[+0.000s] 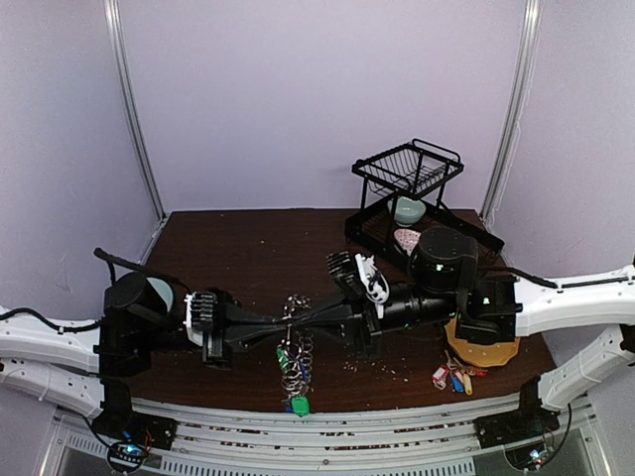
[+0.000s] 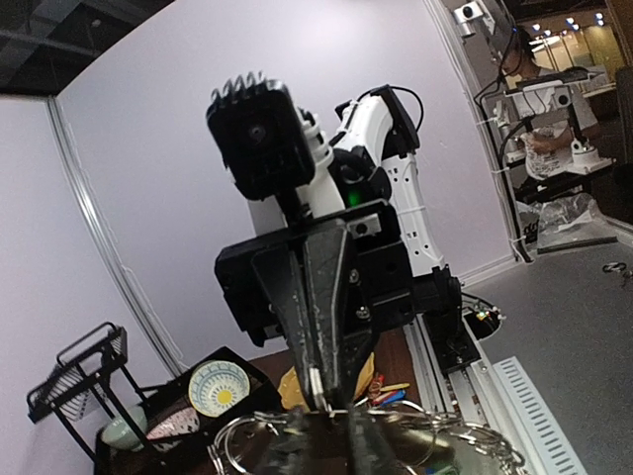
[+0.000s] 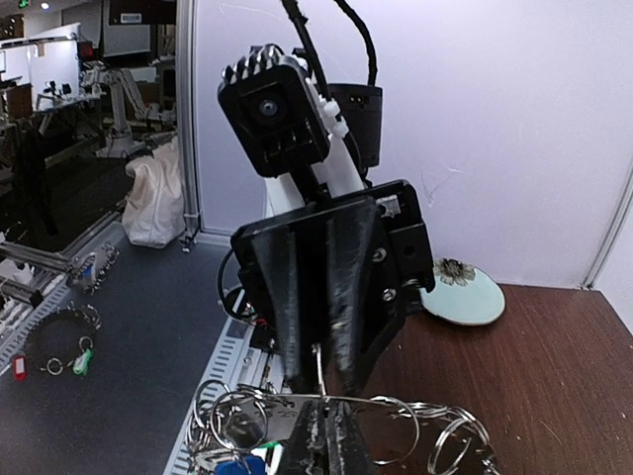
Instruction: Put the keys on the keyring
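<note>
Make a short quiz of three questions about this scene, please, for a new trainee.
1. True or false: the left end effector and the right end effector are both shut on the keyring.
2. Where is the loose bunch of keys?
A) held by the left end effector
B) lying on the table, to the right of the keyring
C) strung on the keyring
3. In the top view, what colour is the lowest tag hanging from the keyring?

Key: 1 false; 2 B; 3 green.
</note>
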`<state>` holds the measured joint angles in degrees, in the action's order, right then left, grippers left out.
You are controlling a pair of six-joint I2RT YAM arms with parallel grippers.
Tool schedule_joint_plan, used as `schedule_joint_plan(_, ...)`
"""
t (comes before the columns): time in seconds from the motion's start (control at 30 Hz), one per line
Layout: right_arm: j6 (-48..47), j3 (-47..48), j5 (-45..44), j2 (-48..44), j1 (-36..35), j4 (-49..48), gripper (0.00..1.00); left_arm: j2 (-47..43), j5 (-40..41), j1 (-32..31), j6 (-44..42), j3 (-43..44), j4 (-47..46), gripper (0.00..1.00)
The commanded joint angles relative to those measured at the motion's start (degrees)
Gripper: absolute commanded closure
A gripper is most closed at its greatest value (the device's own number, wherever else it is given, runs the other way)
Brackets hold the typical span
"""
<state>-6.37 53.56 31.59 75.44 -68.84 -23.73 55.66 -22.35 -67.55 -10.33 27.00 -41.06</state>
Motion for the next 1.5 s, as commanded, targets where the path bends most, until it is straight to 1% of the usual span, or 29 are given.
schedule_joint_plan(0.0,-9.1,6.5,-10.9,-5.0,-0.1,20.6,1.0,0.7,3.9,0.3,-4.0,4.0,3.9,0.73)
schedule_joint_plan(0.1,-13.5,13.1,-18.3,-4.5,-0.8,34.0,1.0,1.5,6.0,0.3,-8.1,6.4,9.6,0.69)
schedule_joint_plan(0.2,-17.6,19.2,-25.7,-1.8,-2.4,44.7,1.0,2.1,8.1,0.3,-10.8,7.3,12.6,0.69)
schedule_joint_plan(0.3,-20.0,25.1,-31.5,2.0,-4.4,51.9,1.0,3.2,9.6,0.3,-11.2,8.2,13.8,0.69)
schedule_joint_plan(0.37,-21.0,27.7,-32.9,4.0,-5.4,54.3,1.0,4.1,9.6,0.3,-11.2,9.0,14.7,0.71)
schedule_joint_plan(0.47,-22.8,29.4,-33.0,5.2,-6.8,54.7,1.0,4.6,9.8,0.3,-10.4,9.3,14.8,0.73)
schedule_joint_plan(0.57,-23.8,30.0,-33.4,5.6,-7.5,54.3,1.0,4.4,10.1,0.3,-9.9,9.0,14.1,0.78)
schedule_joint_plan(0.63,-24.2,30.1,-33.5,5.6,-7.7,54.0,1.0,4.2,11.0,0.3,-10.0,8.9,14.3,0.84)
schedule_joint_plan(0.67,-24.2,30.1,-33.9,5.6,-7.7,54.1,1.0,3.9,11.2,0.3,-10.1,8.9,14.4,0.85)
schedule_joint_plan(0.77,-24.2,29.9,-35.3,5.3,-7.8,54.5,1.0,1.5,10.5,0.3,-11.1,8.1,14.3,0.83)
schedule_joint_plan(0.87,-24.3,29.1,-35.5,4.4,-7.8,54.1,1.0,-1.0,11.3,0.4,-12.3,6.0,12.4,0.76)
schedule_joint_plan(0.93,-24.2,28.4,-35.1,3.9,-7.7,53.4,1.0,-0.5,13.3,0.4,-12.3,6.6,13.2,0.75)
schedule_joint_plan(1.0,-24.1,28.3,-34.6,3.8,-7.8,52.8,1.0,1.3,13.1,0.4,-12.0,8.8,16.4,0.72)
schedule_joint_plan(1.1,-23.9,28.5,-34.5,3.8,-7.8,52.5,1.0,3.9,9.1,0.4,-11.7,10.9,19.4,0.73)
schedule_joint_plan(1.17,-23.8,28.4,-34.3,3.7,-7.8,52.3,1.0,4.1,8.4,0.3,-11.6,10.9,19.7,0.74)
schedule_joint_plan(1.3,-23.6,28.2,-33.8,3.3,-7.9,52.0,1.0,2.7,9.6,0.4,-11.7,9.4,17.9,0.75)
schedule_joint_plan(1.47,-23.9,28.4,-32.8,3.5,-7.9,51.8,1.0,4.4,10.7,0.4,-11.9,11.2,20.0,0.8)
